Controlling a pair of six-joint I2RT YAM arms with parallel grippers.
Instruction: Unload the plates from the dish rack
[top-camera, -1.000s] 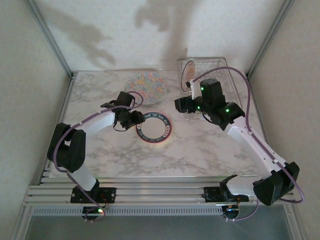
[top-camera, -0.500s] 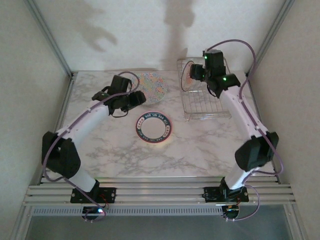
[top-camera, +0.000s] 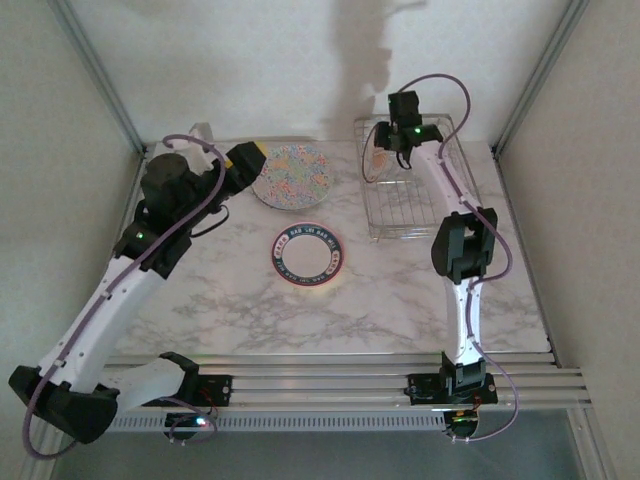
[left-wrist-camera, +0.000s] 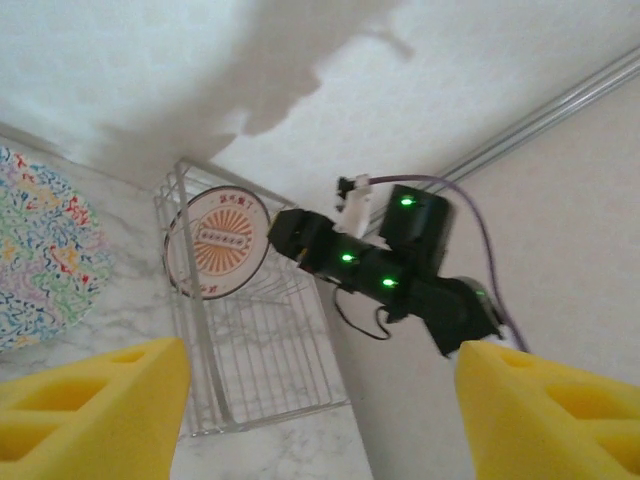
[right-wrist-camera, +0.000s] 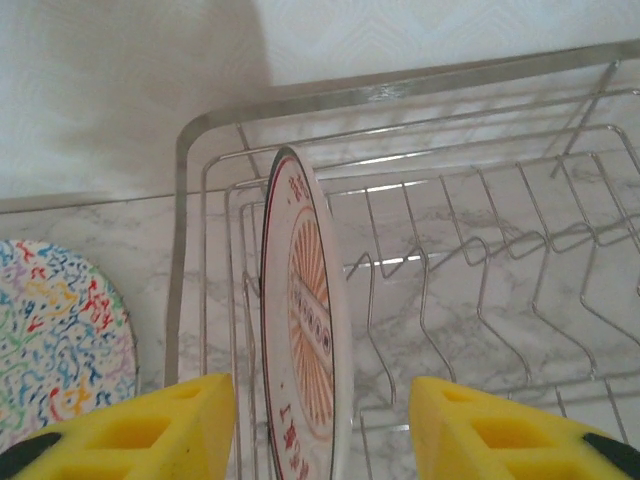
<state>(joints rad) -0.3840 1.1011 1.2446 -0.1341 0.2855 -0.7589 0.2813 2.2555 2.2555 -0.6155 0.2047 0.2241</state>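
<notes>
Right wrist: fingers (right-wrist-camera: 140, 425) astride upright plate (right-wrist-camera: 310, 330)

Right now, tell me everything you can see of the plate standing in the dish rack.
The plate is white and looks ceramic, with a dark rim and an orange-brown sunburst emblem. It stands on edge in a slot at the left end of the wire dish rack, propped by its wires. The right gripper straddles it, open, clear of both faces.
</notes>
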